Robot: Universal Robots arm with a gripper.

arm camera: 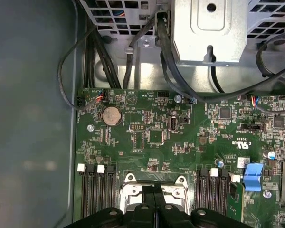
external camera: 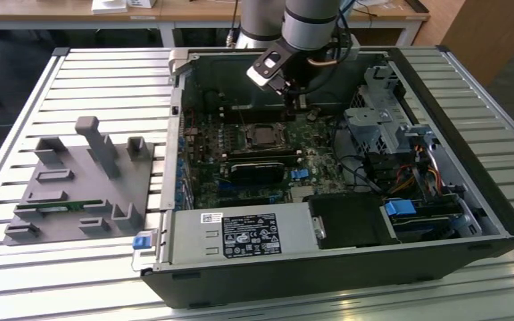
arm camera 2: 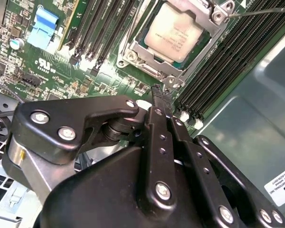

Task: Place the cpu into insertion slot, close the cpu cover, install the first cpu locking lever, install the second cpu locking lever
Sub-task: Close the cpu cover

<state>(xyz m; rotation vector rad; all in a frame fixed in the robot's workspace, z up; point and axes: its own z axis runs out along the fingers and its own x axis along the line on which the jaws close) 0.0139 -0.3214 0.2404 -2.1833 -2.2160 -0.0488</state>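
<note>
The cpu (arm camera 2: 173, 33) lies in the insertion slot (external camera: 262, 136) on the green board, its dull silver top showing through the window of the cpu cover (arm camera 2: 213, 29). The cover lies flat around the chip. A thin metal lever rod (arm camera 2: 263, 10) runs off from the cover's corner. My gripper (arm camera 2: 160, 95) hovers just beside the slot with its black fingers (arm camera 2: 157, 124) pressed together and nothing between them. In the first wrist view the gripper (arm camera: 154, 192) hides the middle of the cover frame (arm camera: 129, 180). In the exterior view the gripper (external camera: 293, 99) hangs above the board, a little behind the slot.
Black memory slots (arm camera 2: 213, 71) flank the socket on both sides. Cables (arm camera: 166, 52) and a metal drive cage (external camera: 377, 127) crowd the case's right in the exterior view. A power supply (external camera: 239, 234) fills the front. A grey fixture (external camera: 78, 180) stands on the slatted table, left of the case.
</note>
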